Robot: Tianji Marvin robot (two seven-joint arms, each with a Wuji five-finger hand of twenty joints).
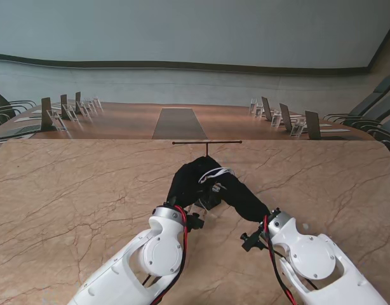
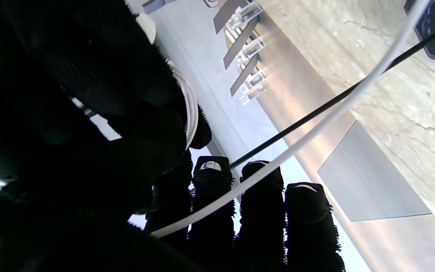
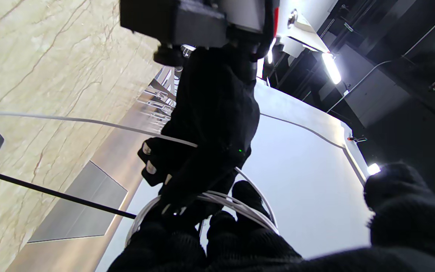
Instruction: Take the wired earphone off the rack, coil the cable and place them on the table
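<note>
Mid-coil, centre of stand view: left hand [image 1: 187,180] and right hand [image 1: 241,194] meet, left gripping white earphone cable [image 1: 218,173]. Several loops wound round right-hand fingers [image 3: 240,196]. One strand trails toward rack [image 1: 206,143]. Earbuds unseen. Remaining: finish coil, lay on marble table [image 1: 68,197].

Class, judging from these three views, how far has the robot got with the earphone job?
Done: several white cable loops are wound around the right hand. In hand: the left hand guides a loose strand beside the rack. Left: finish coiling and place it on the table.
</note>
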